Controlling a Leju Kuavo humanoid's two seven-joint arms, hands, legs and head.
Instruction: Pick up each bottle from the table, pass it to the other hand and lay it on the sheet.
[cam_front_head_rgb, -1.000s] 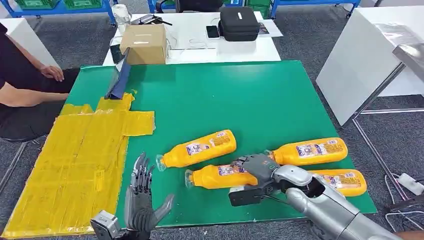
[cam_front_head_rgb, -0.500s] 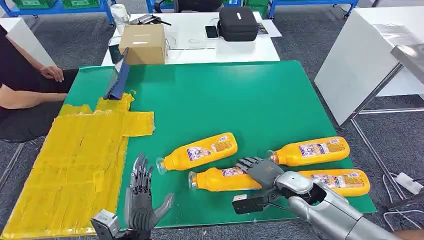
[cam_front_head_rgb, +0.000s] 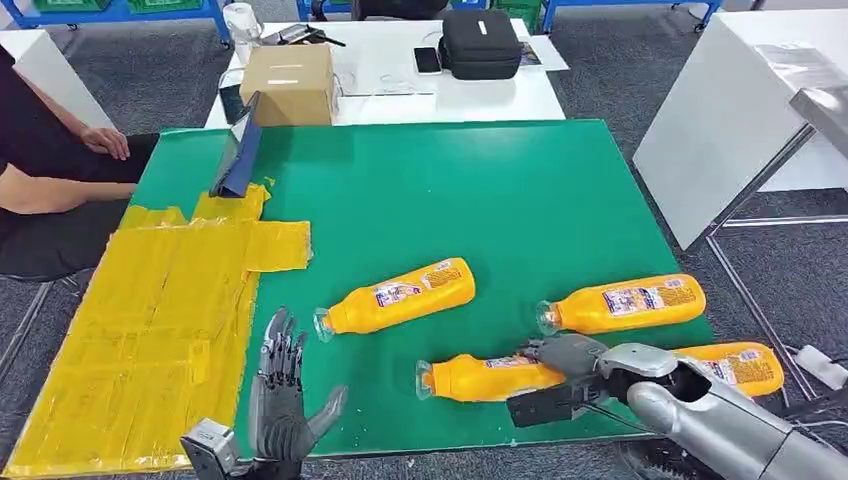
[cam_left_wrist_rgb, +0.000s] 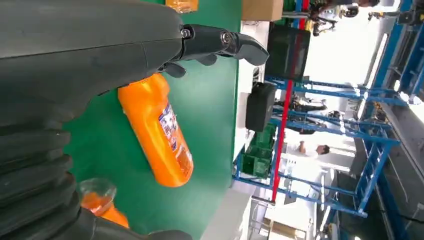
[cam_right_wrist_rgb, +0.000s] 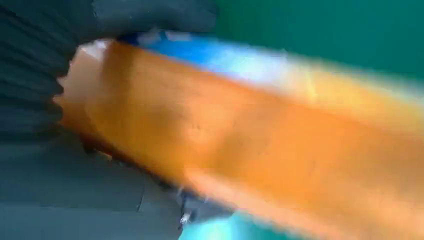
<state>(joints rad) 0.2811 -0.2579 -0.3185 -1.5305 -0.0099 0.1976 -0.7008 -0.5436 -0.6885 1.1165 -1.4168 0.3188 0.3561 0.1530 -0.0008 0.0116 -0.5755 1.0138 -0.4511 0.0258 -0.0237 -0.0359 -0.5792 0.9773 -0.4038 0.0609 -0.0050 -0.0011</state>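
while right hand (cam_front_head_rgb: 568, 358) grips bottle (cam_front_head_rgb: 478, 377) near table's (cam_front_head_rgb: 560, 170) edge, left hand (cam_front_head_rgb: 283, 400) hangs open-fingered.

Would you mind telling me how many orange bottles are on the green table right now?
4. One mid-table, one to the right, one in the right robot hand near the front edge, one partly hidden behind that arm.

The head view is evenly and brightly lit with only soft shadows, the left wrist view is washed out by glare around the blue racks (cam_left_wrist_rgb: 350, 125), and the right wrist view is heavily smeared by blur across the orange bottle (cam_right_wrist_rgb: 260, 150).
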